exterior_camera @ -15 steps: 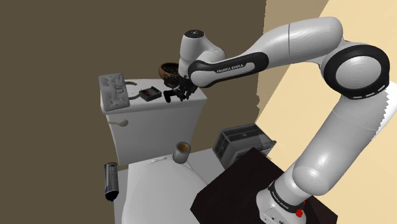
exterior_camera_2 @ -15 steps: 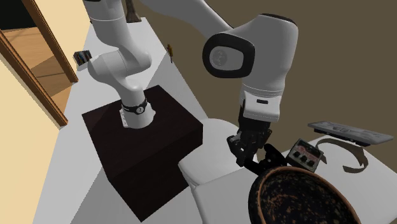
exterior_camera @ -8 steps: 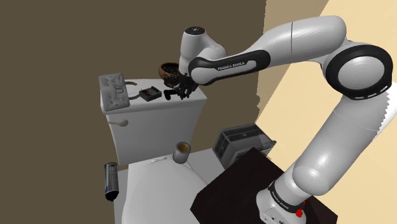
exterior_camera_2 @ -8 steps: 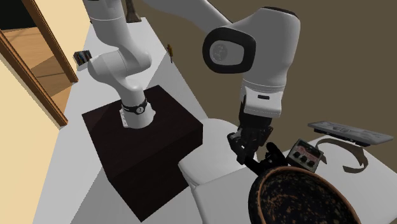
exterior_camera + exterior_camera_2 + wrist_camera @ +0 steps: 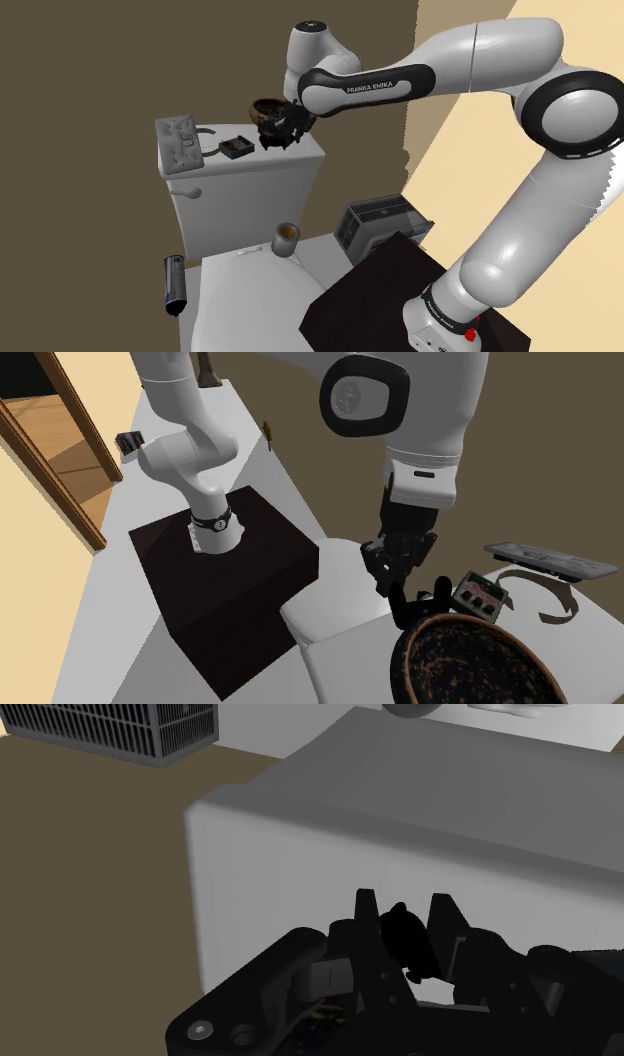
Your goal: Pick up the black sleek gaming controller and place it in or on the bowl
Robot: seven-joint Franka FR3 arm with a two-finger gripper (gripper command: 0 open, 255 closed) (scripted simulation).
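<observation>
Gripper (image 5: pixel 403 902) jaws narrowly parted, clamped on black controller (image 5: pixel 405 942). Controller hangs from fingers above white cabinet (image 5: pixel 250 190) top. Shoulder view: dark bowl (image 5: pixel 266 108) just beside gripper at 10 o'clock. Small black box (image 5: pixel 237 148) on cabinet at 8 o'clock. Grey tray (image 5: pixel 180 140) at 9 o'clock, farther out.

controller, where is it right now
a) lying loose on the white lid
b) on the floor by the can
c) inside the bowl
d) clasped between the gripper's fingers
D: in the wrist view the gripper's two fingers clasp the controller, and the second exterior view shows it held beside the bowl, not in it.
</observation>
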